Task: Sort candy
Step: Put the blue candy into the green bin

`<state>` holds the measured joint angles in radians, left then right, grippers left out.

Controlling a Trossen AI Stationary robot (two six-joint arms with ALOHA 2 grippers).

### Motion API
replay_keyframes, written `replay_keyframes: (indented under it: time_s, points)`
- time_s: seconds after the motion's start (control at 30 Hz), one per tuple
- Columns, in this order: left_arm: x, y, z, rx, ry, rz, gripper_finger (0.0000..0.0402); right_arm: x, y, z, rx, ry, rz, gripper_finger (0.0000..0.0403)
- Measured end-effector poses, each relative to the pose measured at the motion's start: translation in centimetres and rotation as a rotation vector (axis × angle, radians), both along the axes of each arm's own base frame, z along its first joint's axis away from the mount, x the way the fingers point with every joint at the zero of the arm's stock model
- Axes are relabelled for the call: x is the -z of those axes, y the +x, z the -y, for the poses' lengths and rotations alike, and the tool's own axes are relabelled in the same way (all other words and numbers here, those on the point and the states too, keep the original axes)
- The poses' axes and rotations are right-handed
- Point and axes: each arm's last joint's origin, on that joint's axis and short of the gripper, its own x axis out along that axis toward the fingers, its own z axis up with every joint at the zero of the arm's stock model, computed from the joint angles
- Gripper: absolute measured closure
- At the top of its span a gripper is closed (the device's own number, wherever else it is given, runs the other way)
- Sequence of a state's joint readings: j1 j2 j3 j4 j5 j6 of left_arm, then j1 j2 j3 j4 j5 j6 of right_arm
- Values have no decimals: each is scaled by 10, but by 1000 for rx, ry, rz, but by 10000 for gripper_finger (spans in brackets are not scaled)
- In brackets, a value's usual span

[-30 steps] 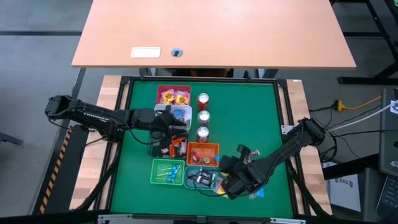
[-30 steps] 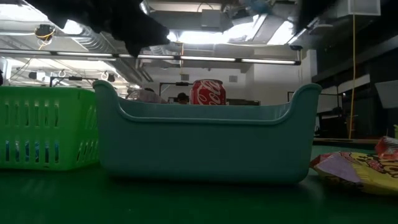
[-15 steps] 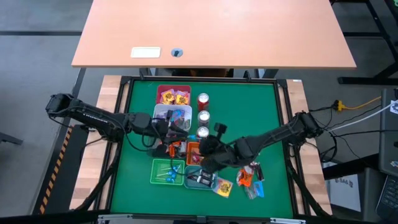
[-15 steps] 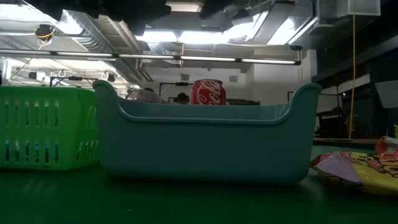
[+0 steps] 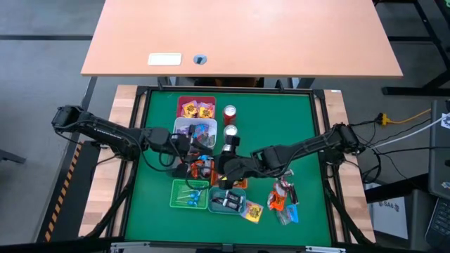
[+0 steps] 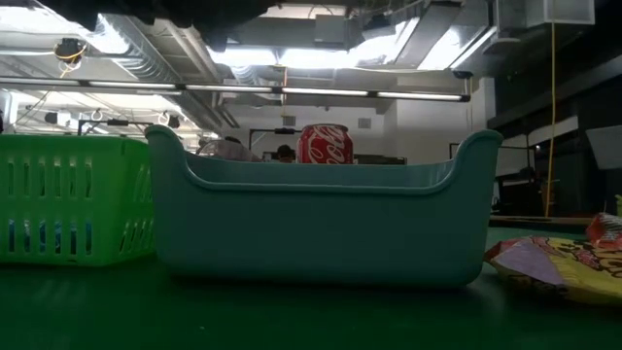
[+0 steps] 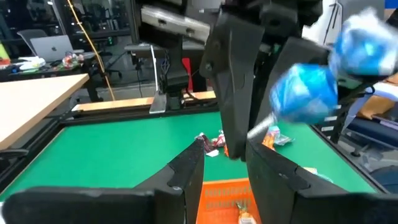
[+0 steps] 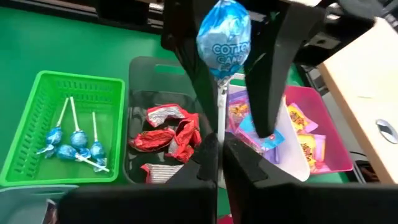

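A blue-wrapped lollipop (image 8: 224, 37) is held up over the bins by my right gripper (image 8: 221, 146), which is shut on its stick. In the high view that gripper (image 5: 223, 166) hovers by the orange bin. My left gripper (image 7: 224, 168) faces it from the table's left, open. Its two fingers (image 8: 186, 56) stand below the lollipop's head without touching it. Several blue lollipops lie in the green bin (image 8: 25, 168). Red-wrapped candy lies in the dark bin (image 8: 134, 68). Loose candy (image 5: 278, 204) lies on the mat at the near right. My right gripper pinches the lollipop's white stick (image 8: 220, 121) between its two fingers, near the stick's free end. The stick runs on along the fingers, past their tips. The blue head (image 7: 303, 94) stands out beyond them, clear of the bins and the table.
A pink bin (image 8: 336, 158) and a clear bin (image 8: 292, 168) with wrapped sweets stand at the far side. An orange bin (image 7: 224, 196) is below the grippers, and a teal bin (image 6: 321, 219) stands near the front. Red cans (image 5: 229, 114) stand in a row right of the bins.
My right gripper has swung from the loose candy at the near right toward the table's left and far side. It has risen, rolled its wrist, and stopped in front of the left gripper over the bins. The bins and cans have stayed put.
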<state>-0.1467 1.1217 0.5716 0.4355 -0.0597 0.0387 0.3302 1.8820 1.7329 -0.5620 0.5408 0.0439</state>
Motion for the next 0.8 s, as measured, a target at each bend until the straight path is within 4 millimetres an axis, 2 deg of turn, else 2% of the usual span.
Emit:
replay_keyframes:
  time_s: [0.23, 0.5, 0.8]
  points:
    - [-2, 0, 3, 16, -4, 25, 287, 3, -3, -1, -17, -4, -45, 393]
    - [-4, -2, 11, 41, -7, 41, 287, 1, -1, -1, 15, -10, -3, 393]
    - [-4, -2, 11, 25, -4, 36, 287, 1, -1, -1, -1, 4, -14, 393]
